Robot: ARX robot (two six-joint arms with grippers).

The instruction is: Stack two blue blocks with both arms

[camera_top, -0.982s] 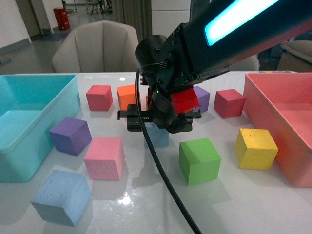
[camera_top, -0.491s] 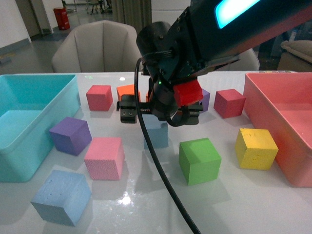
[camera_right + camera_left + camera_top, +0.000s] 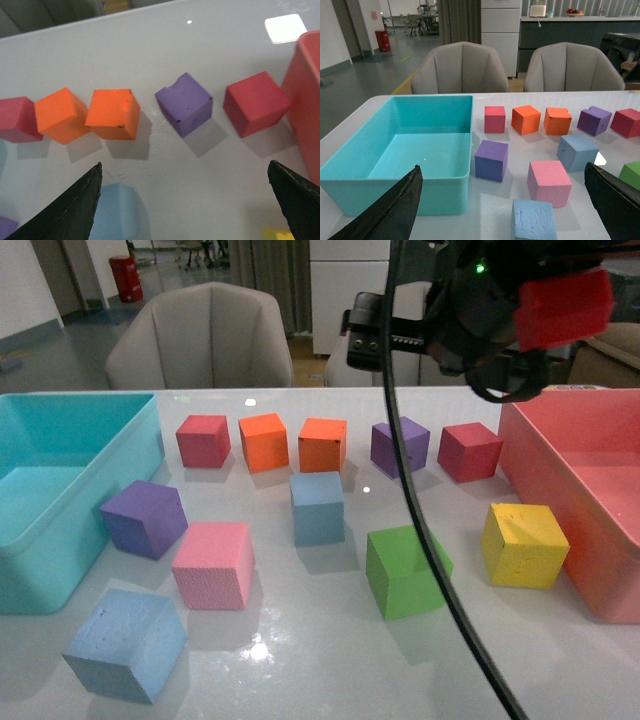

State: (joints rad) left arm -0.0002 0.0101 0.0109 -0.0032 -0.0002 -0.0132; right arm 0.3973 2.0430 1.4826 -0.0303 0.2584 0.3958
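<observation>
change: right gripper [image 3: 184, 167] was raised high away from middle blue block [image 3: 318, 508], jaws wide apart, nothing held | block is left on table [image 3: 560, 660] before orange cubes [image 3: 322, 444] | second blue block [image 3: 125, 643] at near left, well apart | left gripper [image 3: 502, 170] spread, empty | judged: grasp made and let go, stacking not done

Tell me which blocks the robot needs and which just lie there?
Needed: central light-blue foam cube; front-left light-blue foam cube.
Lying about: pink foam cube; green foam cube; yellow foam cube; purple foam cubes; orange foam cubes; red foam cubes; teal bin; pink bin.
</observation>
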